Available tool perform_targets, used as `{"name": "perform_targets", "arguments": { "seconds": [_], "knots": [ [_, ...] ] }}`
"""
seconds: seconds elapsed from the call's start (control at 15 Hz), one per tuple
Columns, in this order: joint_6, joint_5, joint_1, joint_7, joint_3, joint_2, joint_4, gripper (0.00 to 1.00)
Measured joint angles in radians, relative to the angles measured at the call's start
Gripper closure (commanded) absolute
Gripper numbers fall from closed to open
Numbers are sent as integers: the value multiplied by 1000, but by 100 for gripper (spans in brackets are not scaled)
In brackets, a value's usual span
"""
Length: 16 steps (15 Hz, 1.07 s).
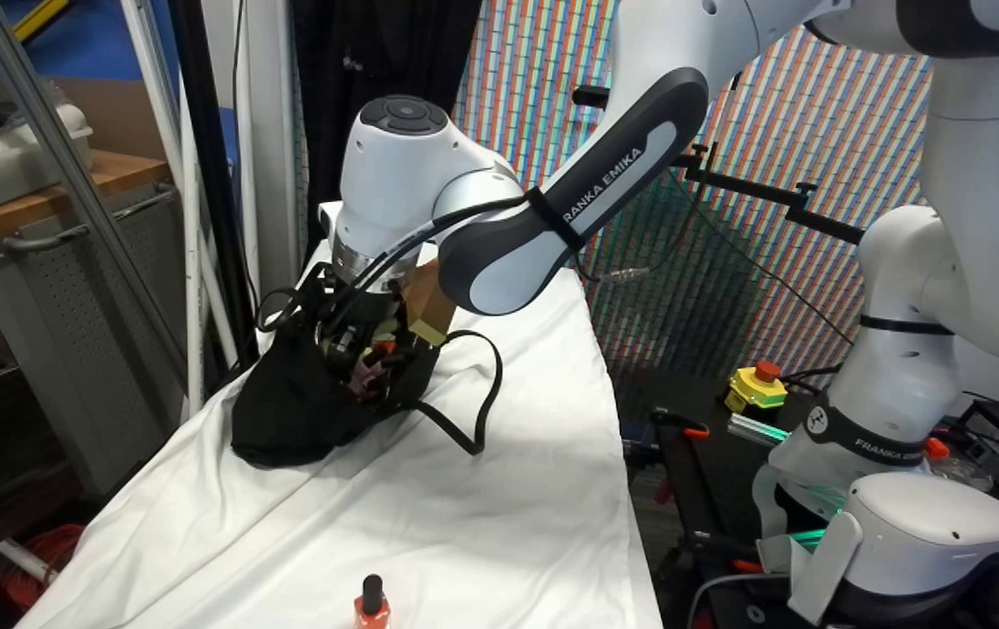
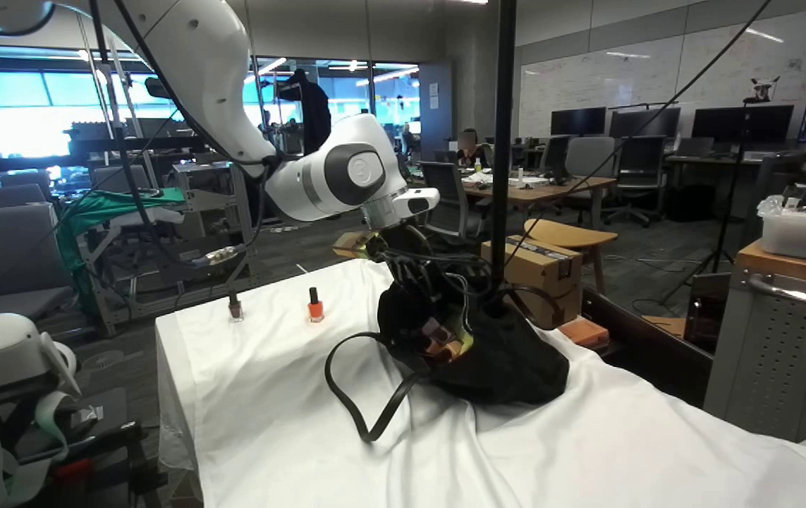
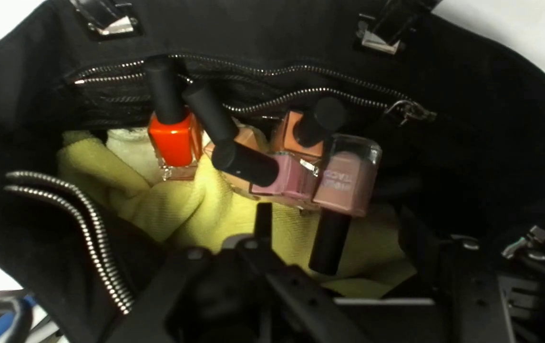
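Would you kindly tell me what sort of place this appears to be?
Probably a robotics lab in an office-like room: there is a robot arm, a yellow emergency-stop button and computer monitors.

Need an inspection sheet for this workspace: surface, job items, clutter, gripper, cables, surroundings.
Surface: wrinkled white cloth.
Job items: open black handbag with at least five nail polish bottles inside, over yellow fabric; orange-red bottle and dark bottle upright on the cloth.
Clutter: white VR headset and emergency-stop button, both off the cloth; cardboard box beyond it.
Gripper: in the bag's mouth, jaws apart; black cap of a nude-pink bottle shows between them, contact unclear.
Cables: black cables strapped to the arm.
Surroundings: office chairs, monitors, whiteboard.
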Motion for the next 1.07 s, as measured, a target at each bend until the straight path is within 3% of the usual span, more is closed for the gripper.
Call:
{"name": "perform_targets", "arguments": {
  "seconds": [0.53,1.07],
  "knots": [
    [-13,0,15,3,-17,-34,-45,0],
    [-16,0,20,4,-3,-249,-318,0]
  ]
}}
